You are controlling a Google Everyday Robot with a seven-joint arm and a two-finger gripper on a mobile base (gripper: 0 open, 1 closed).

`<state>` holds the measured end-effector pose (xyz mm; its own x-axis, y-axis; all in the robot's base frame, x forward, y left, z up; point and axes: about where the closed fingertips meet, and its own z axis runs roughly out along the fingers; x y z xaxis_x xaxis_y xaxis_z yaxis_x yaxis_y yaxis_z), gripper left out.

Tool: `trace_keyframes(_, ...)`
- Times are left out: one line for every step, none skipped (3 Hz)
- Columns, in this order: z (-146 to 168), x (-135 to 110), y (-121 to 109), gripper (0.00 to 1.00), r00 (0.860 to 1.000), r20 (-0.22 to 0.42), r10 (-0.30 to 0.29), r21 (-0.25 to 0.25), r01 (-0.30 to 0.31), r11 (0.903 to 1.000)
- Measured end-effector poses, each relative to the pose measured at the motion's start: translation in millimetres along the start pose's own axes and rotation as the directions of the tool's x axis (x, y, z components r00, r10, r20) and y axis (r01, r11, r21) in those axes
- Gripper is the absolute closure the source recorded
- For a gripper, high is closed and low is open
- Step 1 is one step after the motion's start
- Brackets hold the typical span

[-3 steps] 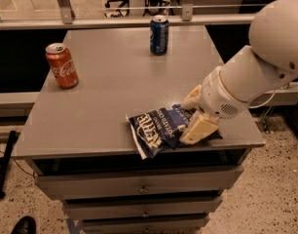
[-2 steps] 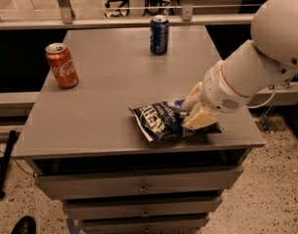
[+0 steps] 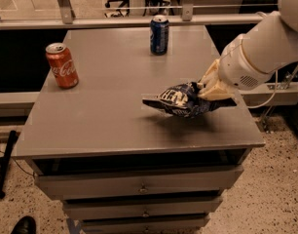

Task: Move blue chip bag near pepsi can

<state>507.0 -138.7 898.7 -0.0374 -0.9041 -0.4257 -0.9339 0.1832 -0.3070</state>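
The gripper (image 3: 207, 89) has its jaws clamped on the right end of the bag (image 3: 180, 100), held just above the bench (image 3: 105, 126). The bag's long axis runs leftward from the jaws. It hangs well apart from the can (image 3: 159, 34), nearer the camera and to the can's right.

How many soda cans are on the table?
2: the pepsi can at the far edge, the red Coca-Cola can at left. None seem hidden. The end effector grips the blue chip bag at right.

A single raised camera looks down across the table (image 3: 115, 116) from its front, end effector (image 3: 207, 89) at right.
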Motion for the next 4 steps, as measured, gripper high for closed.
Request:
trace_keyframes(0, 0, 0, 1.0, 1.0, 0.0, 0.0, 0.0, 0.0, 1.0)
trace_keyframes(0, -9, -14, 1.0, 0.997, 0.045, -0.058, 0.031, 0.057, 0.9979)
trace_keyframes(4, -20, -59, 1.0, 0.981, 0.093, -0.168, 0.118, 0.157, 0.9805)
trace_keyframes(11, -31, -112, 1.0, 0.956, 0.118, -0.27, 0.208, 0.243, 0.9476)
